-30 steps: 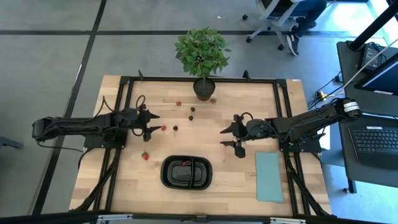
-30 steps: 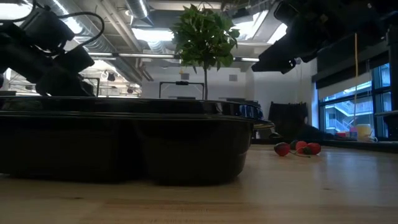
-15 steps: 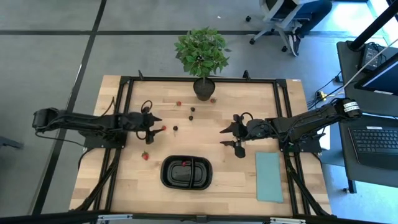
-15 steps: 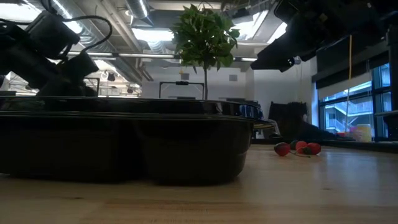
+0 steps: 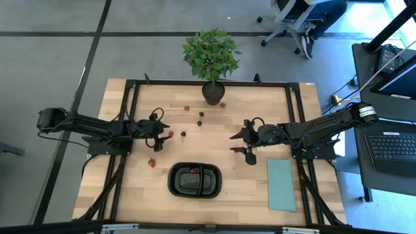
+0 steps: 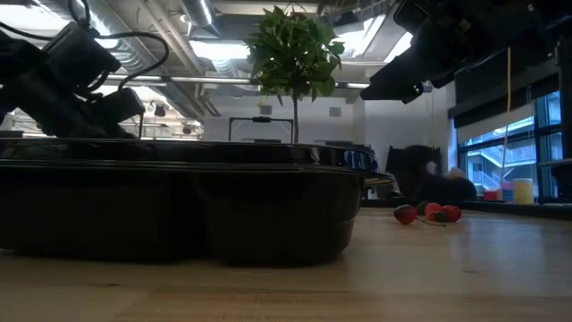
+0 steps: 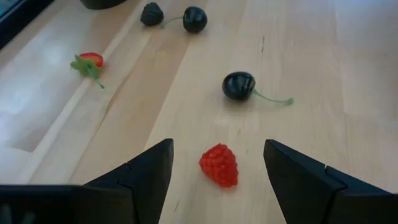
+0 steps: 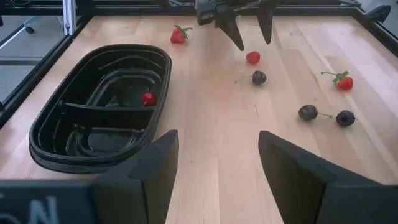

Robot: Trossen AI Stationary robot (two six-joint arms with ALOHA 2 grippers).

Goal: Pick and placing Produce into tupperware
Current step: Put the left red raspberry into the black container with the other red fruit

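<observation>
- Over on the left side of the table, the left gripper sits low above the wood with its fingers spread wide and nothing between them.
- A red raspberry lies on the table right in the gap between those fingers, not touched by either one.
- Just past it is a dark cherry with a thin green stem, and farther on a second dark cherry lying next to a blackberry.
- A small strawberry with a green top sits off by the table's raised edge strip, and another strawberry lies nearer the tray, to its left.
- The black two-compartment tray rests on the near middle of the table; one small red berry is already inside, close to the central divider.
- A potted plant stands at the far edge, with another red piece just beside the pot.
- The right gripper hangs over the table right of centre, jaws well apart and empty.
- A pale teal sheet lies flat near the right front corner.
- I can make out a bit of pale lettering on the right gripper.
</observation>
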